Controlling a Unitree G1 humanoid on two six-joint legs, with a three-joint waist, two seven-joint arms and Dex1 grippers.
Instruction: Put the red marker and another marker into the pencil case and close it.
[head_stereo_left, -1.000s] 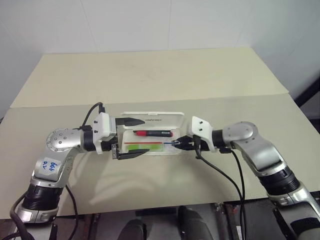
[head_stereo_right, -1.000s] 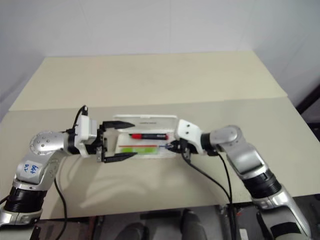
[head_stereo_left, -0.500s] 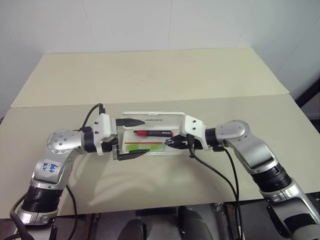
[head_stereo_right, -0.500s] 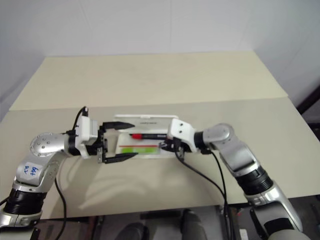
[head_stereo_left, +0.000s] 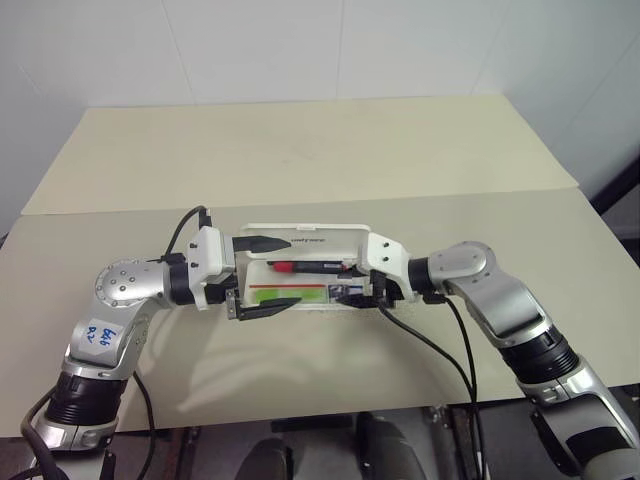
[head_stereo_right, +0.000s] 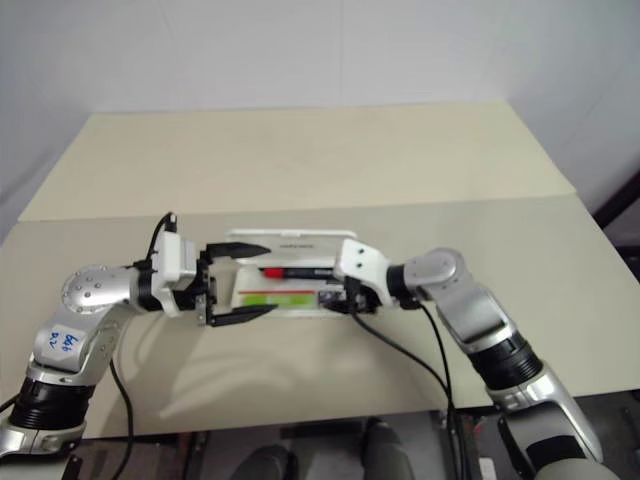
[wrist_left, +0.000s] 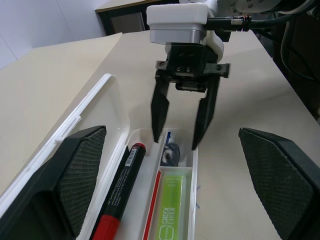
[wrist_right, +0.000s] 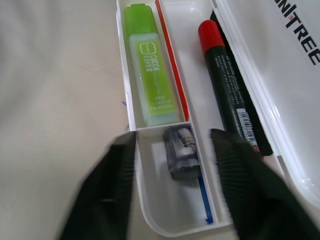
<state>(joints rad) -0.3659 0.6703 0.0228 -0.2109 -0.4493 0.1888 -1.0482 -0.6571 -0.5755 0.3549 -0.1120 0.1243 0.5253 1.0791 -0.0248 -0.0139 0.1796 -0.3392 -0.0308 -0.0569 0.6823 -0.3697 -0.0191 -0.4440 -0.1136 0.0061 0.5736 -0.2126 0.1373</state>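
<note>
Since a second ago your right gripper (wrist_left: 181, 142) has come in over the right end of the pencil case (head_stereo_left: 300, 238) and parted its fingers, which were pinched together on a small dark object (wrist_right: 182, 153); that object now lies loose in the small end compartment of the case, with one black finger on either side of it and neither touching it. You can see the case sitting open on the table (head_stereo_left: 300, 150), its lid tipped back on the far side. Inside the case, the red marker (wrist_left: 118, 191) lies lengthwise in the far channel next to the lid, and the green highlighter (wrist_right: 150, 70) lies in the near channel, its end just against the divider of the compartment holding the dark object. A red stripe runs between the two markers, and a blue stripe shows on the floor of the end compartment. Your left gripper (head_stereo_left: 268, 273) is at the left end of the case, spread wide, one finger by the lid and the other along the near wall, holding nothing.
</note>
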